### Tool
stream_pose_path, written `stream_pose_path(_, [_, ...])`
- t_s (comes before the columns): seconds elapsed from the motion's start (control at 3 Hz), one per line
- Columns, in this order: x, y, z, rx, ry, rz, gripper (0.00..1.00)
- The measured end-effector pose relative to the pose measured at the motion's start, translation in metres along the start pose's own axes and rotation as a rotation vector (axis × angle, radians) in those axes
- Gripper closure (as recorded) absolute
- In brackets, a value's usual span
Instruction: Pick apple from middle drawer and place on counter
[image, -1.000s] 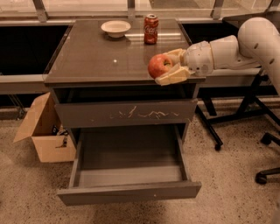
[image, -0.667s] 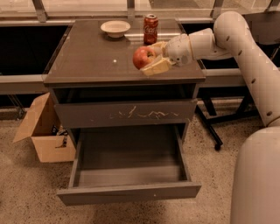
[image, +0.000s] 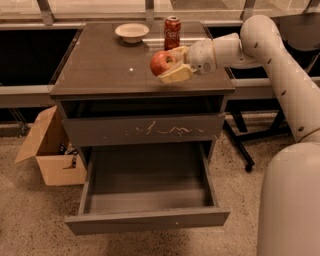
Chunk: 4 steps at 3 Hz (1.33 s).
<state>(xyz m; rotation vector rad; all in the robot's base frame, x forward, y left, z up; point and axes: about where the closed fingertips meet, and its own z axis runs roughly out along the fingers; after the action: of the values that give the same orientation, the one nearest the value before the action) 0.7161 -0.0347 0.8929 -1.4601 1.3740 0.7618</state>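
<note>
Hand (image: 168, 65) is over the front right part of the bench (image: 100, 65), reaching in from the right side w/ the white arm (image: 270, 55) stretched behind it. Fingers clamped on the apple (image: 161, 62): one pale finger above, one below, fruit wedged between them, so a firm grip, barely any gap beyond the apple's width. Apple pokes out the hand's left side, red w/ a yellowish patch, sitting low over the bench top. Can't tell if the lower finger touches the surface.

Just behind the hand, near the bench's back edge, stands a red can (image: 172, 32), upright, apart from the apple. Further left of that, also at the back, a shallow white bowl (image: 132, 32), well apart from the hand.

Below the hand, straight down the cabinet front: a scratched drawer (image: 145, 131), partly open, white scuffs across its panel. Under that, the drawer (image: 147, 220) is pulled right out, smooth grey inside, plain front panel.

Far down-left of the hand, on the speckled floor beside the cabinet, a cardboard box (image: 47, 150) w/ flaps open. Down-right of the hand, dark chair legs (image: 240, 145) on the floor, and the robot's big white body (image: 290, 200) fills the lower right corner.
</note>
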Motion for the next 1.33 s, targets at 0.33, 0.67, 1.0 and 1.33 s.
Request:
stream_pose_path(0.33, [0.009,-0.038,0.013,0.09,-0.018,0.058,1.0])
stream_pose_path(0.67, [0.013,-0.058,0.022,0.127,-0.012,0.108,1.0])
stream_pose_path(1.0, [0.015,-0.073,0.036,0.129,0.035,0.158,0.82])
stream_pose_path(1.33, [0.019,-0.08,0.048,0.119,0.069,0.201,0.59])
